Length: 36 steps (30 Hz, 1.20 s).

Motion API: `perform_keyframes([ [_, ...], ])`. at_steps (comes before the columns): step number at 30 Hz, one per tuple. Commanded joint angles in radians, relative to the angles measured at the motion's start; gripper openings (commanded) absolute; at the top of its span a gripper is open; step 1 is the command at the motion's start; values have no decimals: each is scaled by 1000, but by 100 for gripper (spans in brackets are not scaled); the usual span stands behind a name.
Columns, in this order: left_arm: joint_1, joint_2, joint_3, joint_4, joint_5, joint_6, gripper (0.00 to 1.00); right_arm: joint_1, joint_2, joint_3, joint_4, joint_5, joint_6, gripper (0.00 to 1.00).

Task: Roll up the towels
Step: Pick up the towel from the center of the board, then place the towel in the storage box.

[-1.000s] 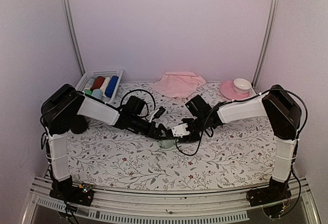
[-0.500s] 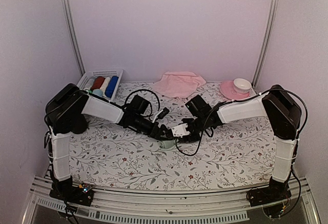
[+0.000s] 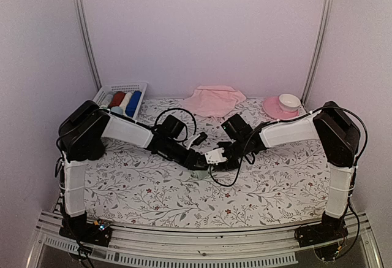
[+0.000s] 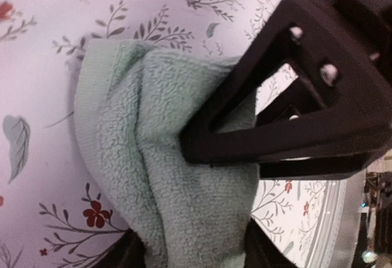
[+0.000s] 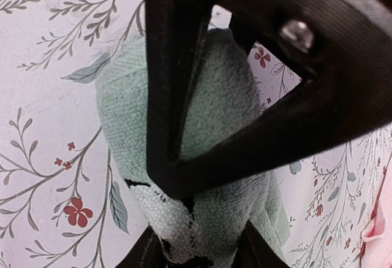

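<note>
The mint green towel [image 4: 122, 127] lies as a thick roll on the floral cloth at the table's middle, mostly hidden under both grippers in the top view. My left gripper [image 3: 199, 162] comes from the left and is shut on one end of the roll, which fills its jaws [image 4: 193, 249]. My right gripper [image 3: 214, 156] is shut on the other end [image 5: 199, 249]. In each wrist view the other gripper's black triangular finger crosses the green towel [image 5: 122, 108]. The pink towel [image 3: 213, 101] lies crumpled and loose at the back centre.
A white basket [image 3: 115, 89] at the back left holds rolled dark red, white and blue cloths. A pink saucer with a white cup [image 3: 283, 105] stands at the back right. Black cables loop over the table near both wrists.
My left gripper moved right onto the green roll and its jaws closed from wide open onto the towel. The right arm and its grip stayed as they were.
</note>
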State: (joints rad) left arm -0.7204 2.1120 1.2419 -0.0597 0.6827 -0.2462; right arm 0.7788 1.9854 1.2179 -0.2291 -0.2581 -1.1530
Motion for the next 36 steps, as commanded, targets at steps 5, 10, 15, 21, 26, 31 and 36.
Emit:
perform_keyframes([
  [5,-38,40,-1,-92,-40,-3,7,5,34,-34,-75,73,17,38],
  [10,-38,-25,-17,-85,-148,-5,0,4,-32,-30,-78,101,47,57],
  [15,-13,-197,-62,-86,-313,5,0,-18,-175,-28,-101,104,85,97],
  [21,59,-337,-74,-154,-504,48,0,-85,-317,-18,-94,56,161,99],
  [26,161,-434,-45,-253,-694,97,0,-100,-355,-61,-18,89,196,99],
  [31,327,-532,-5,-310,-794,137,0,-99,-340,-63,6,102,216,99],
  [36,479,-529,106,-397,-809,181,0,-98,-316,-63,12,85,248,99],
])
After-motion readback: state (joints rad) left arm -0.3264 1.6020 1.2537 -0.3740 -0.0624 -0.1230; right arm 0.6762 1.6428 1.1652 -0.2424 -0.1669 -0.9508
